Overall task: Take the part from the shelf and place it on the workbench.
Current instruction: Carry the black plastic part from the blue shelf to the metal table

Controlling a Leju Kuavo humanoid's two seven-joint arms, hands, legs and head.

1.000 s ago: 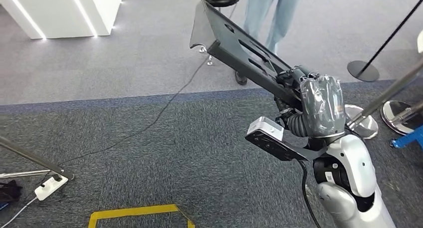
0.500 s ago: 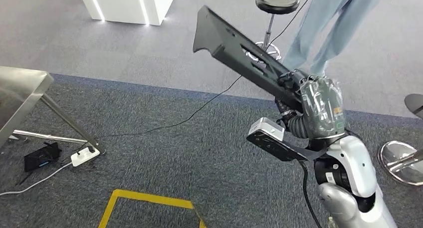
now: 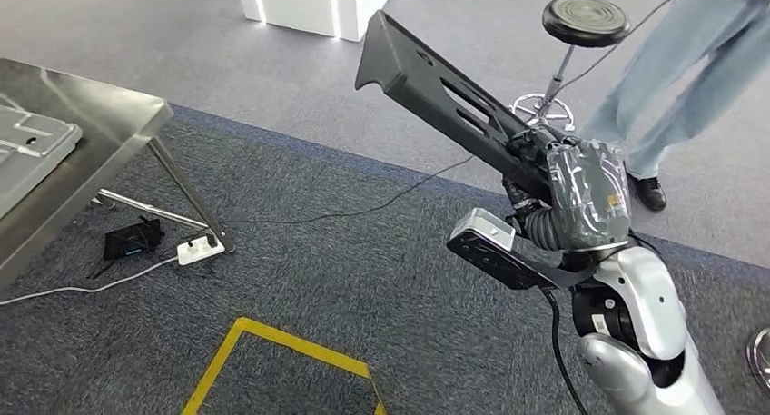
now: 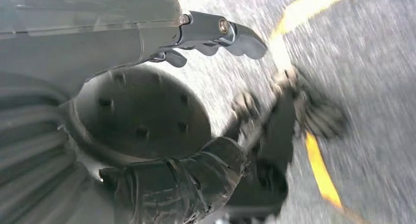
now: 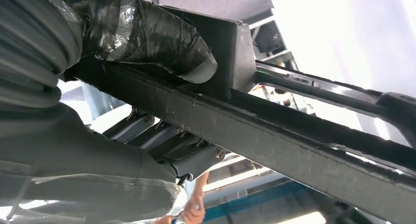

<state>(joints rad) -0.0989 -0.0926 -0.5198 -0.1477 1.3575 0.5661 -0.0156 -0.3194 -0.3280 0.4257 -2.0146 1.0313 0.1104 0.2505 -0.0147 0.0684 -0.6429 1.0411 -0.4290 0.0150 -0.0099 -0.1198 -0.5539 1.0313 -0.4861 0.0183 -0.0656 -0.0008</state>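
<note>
We read no brand or lettering anywhere; a small orange patch on the back of our right hand (image 3: 586, 197) is too small to make out. We count one part (image 3: 445, 93), a long black panel with elongated slots, matt and flat with a raised edge, held up in the air at a slant over the carpet; the right hand grips its near end, and in the right wrist view the tape-wrapped thumb (image 5: 162, 40) presses one face while the darker fingers (image 5: 167, 145) close under the other. Our left hand (image 4: 206, 35) hangs above the grey carpet with fingers apart and nothing in them. To the left stands one workbench (image 3: 109, 115) of brushed steel with thin angled legs; a pale grey moulded tray (image 3: 27, 147) lies on it. On the floor we see one white power strip (image 3: 202, 248), one round black stool (image 3: 586, 20), yellow tape lines (image 3: 272, 342), and a person's light blue trouser legs (image 3: 690, 79).
</note>
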